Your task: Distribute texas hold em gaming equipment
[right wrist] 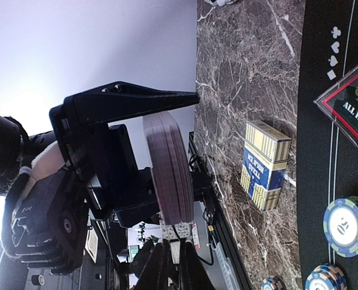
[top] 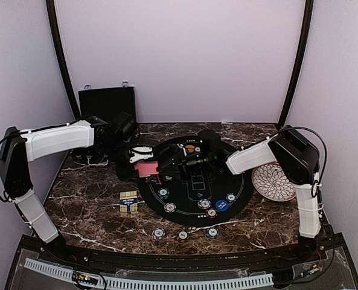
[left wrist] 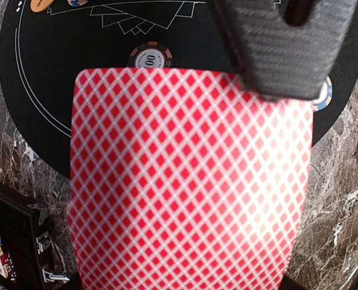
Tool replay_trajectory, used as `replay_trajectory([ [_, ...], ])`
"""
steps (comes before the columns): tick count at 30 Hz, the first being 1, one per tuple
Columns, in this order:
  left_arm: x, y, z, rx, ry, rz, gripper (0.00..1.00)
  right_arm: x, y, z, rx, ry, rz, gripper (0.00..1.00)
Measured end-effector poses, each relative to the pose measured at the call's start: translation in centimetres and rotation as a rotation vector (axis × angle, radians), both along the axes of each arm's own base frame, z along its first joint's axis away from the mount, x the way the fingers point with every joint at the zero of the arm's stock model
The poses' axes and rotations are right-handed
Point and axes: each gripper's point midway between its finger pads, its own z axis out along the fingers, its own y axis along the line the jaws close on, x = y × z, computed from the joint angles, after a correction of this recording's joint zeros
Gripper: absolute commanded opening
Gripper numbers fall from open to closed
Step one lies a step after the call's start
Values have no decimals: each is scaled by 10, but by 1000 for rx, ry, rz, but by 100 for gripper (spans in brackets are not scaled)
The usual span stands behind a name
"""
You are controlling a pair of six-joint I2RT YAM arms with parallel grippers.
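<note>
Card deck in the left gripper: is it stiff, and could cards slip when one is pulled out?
Not stiff as a block, though the deck is a thick stack. Its cards look loose, clamped only by the left gripper, so pulling one may drag neighbours.

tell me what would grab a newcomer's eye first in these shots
The deck of red-backed cards, clamped in the left gripper over the left edge of the round black poker mat, fills the left wrist view with its diamond pattern. Next come the striped chips on the mat's near half and in a row on the marble table before it, and the white petal-pattern plate at the right.
</note>
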Motion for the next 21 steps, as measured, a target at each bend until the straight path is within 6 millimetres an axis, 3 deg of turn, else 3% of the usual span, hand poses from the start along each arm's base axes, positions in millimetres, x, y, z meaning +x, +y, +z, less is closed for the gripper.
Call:
replay_trajectory([
  [3,1,1,0,-1,2,5,17,0,0,-1,-6,9,-2,35],
  [10,0,0,0,-14,12,9,16,1,6,6,-4,-21,7,51],
  [21,-1,-2,2,-27,20,7,16,5,19,5,-18,-38,17,52],
])
